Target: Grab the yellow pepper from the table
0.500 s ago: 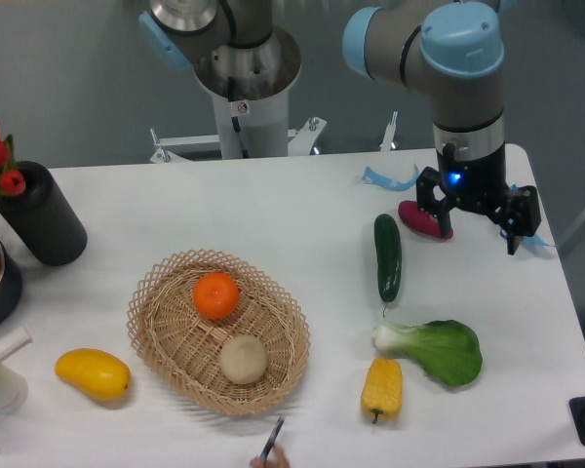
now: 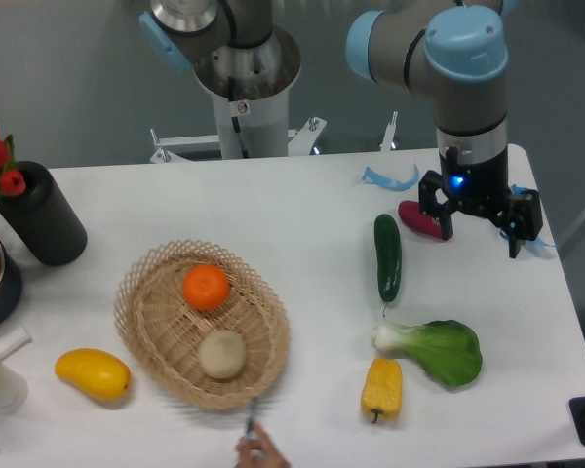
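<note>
Shifted since half a second ago: wicker basket [image 2: 203, 336], now lying further left and turned, with its orange [image 2: 207, 287] and pale round fruit [image 2: 221, 354]; a hand [image 2: 258, 450] holding a pen-like stick at the near edge appears to be moving it. Gripper [image 2: 480, 222]: barely changed, hovering over the far right of the table [image 2: 273, 210], fingers apart with nothing between them. Yellow pepper [image 2: 382, 388]: lying on its side, well nearer the camera than the gripper and somewhat to its left, stem pointing toward the near edge; just beside the bok choy [image 2: 439, 349], which sits between it and the gripper, possibly touching a leaf. Cucumber [image 2: 388, 256]: left of the gripper, closer to it than the pepper. Dark red vegetable [image 2: 424, 218]: just left of the gripper, partly hidden. Yellow mango-like fruit [image 2: 93, 374]: far left, not the target. Handling estimate: pepper likely light, hollow, with waxy, somewhat slippery skin and ridged walls that would dent under hard pressure. Recommended hold: across the widest mid-body, fingers either side of its long axis, moderate force, away from the stem and the tapering tip.
</note>
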Tool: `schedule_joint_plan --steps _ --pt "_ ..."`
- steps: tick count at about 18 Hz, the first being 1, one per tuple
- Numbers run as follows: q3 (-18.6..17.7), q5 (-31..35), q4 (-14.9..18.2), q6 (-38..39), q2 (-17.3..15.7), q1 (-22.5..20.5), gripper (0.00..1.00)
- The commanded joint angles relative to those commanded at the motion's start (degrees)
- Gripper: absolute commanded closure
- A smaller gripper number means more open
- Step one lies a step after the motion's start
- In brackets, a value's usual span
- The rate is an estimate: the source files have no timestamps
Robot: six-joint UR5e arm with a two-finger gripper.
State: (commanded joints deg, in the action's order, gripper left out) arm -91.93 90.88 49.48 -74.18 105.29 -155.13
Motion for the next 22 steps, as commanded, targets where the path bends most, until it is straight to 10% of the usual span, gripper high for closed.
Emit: schedule_joint_plan --steps 15,22 --pt "0.9 -1.1 -2.2 18.7 5.9 3.9 0.00" --pt "5.5 -3.8 -2.4 31.8 14.1 7.5 0.00"
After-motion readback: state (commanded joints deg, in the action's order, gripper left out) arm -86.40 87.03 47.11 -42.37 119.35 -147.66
